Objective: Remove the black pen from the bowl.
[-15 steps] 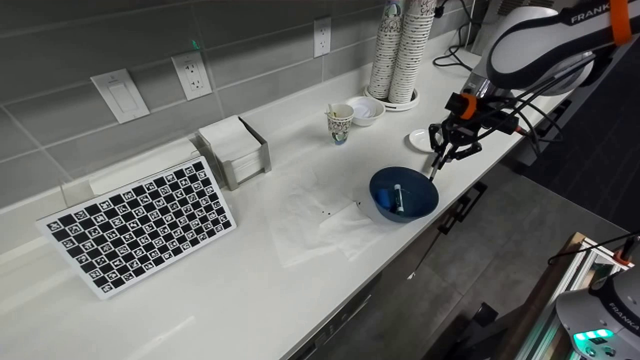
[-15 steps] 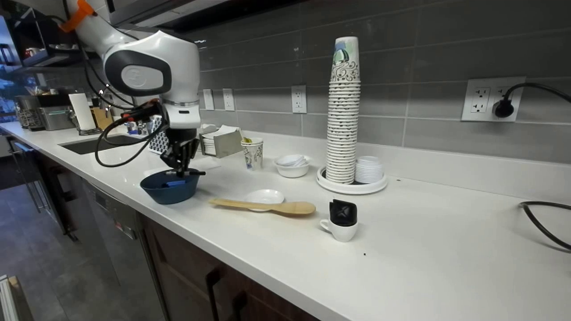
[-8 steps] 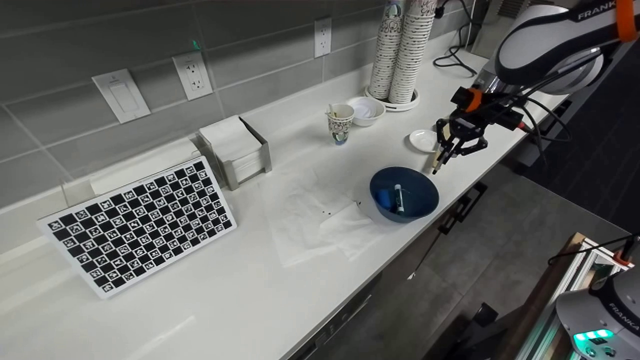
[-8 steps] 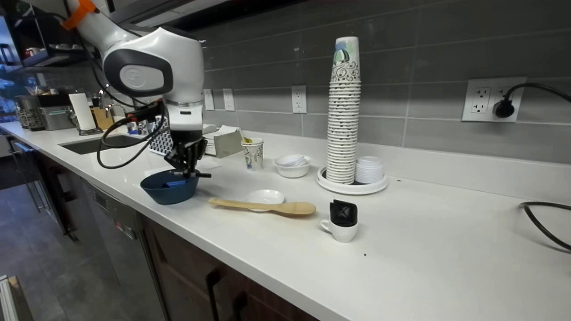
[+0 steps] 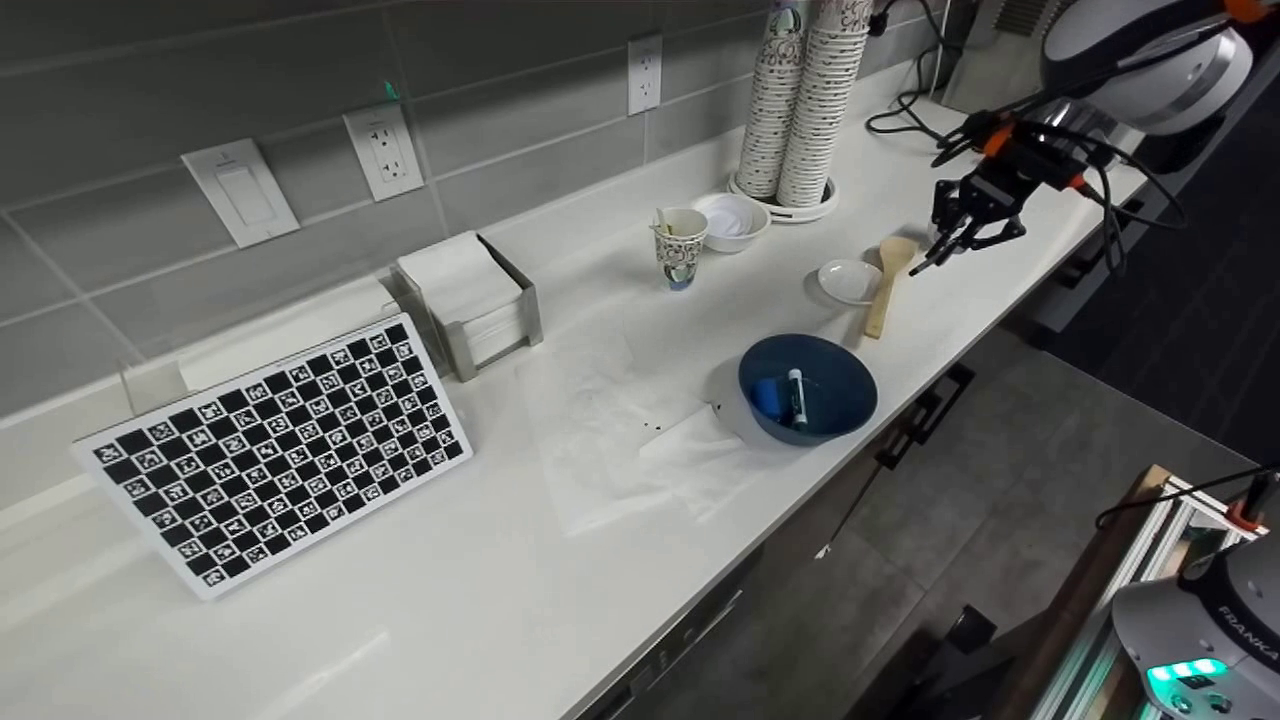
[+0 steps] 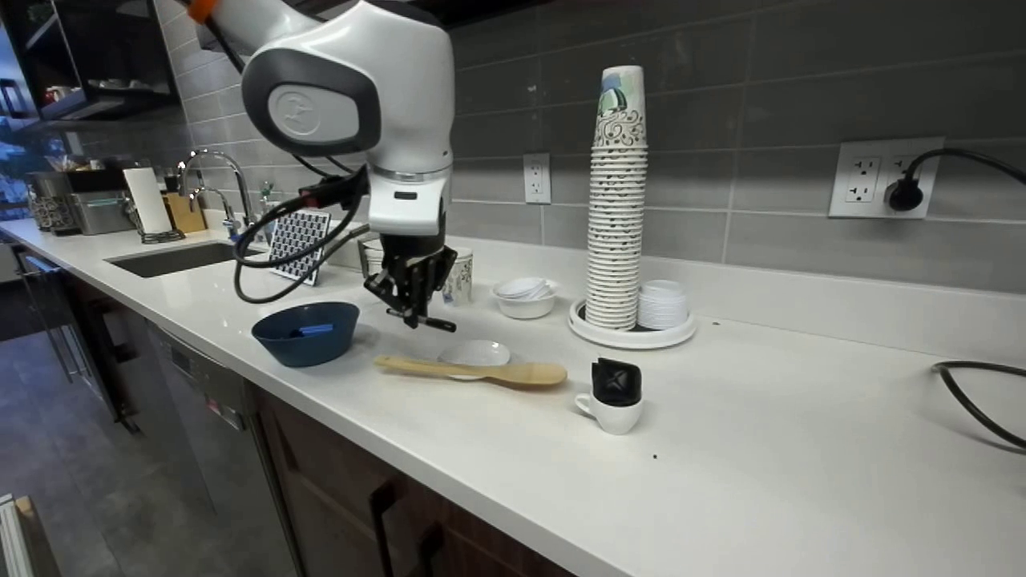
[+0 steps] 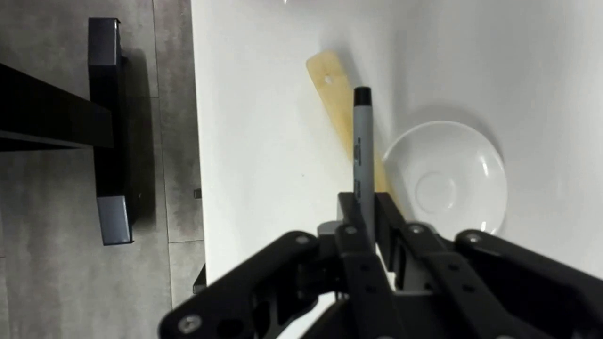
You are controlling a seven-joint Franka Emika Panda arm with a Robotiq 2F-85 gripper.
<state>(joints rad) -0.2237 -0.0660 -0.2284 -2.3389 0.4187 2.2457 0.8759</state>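
My gripper (image 7: pixel 365 203) is shut on the black pen (image 7: pixel 363 146), which has a grey barrel and a black end. The pen points forward from the fingertips, above the counter. In both exterior views the gripper (image 5: pixel 948 238) (image 6: pixel 414 316) holds the pen (image 5: pixel 926 262) (image 6: pixel 439 324) in the air, apart from the bowl. The deep-blue bowl (image 5: pixel 842 388) (image 6: pixel 309 351) stands near the counter's front edge. A blue item (image 5: pixel 768 399) and a white-and-green marker (image 5: pixel 797 400) lie in it. The bowl is not clearly seen in the wrist view.
A wooden spoon (image 5: pixel 882 300) (image 7: pixel 329 89) rests against a small white dish (image 6: pixel 474 351) (image 7: pixel 435 193) below the gripper. A white cup (image 6: pixel 616 418) holding a black item stands nearby. Paper cups (image 6: pixel 617 232), a white bowl (image 6: pixel 525 304) and a napkin holder (image 5: pixel 490 345) stand along the wall.
My gripper has moved away from the bowl with the pen in it, past its rim to over the spoon and dish side. The bowl and its contents have not moved.
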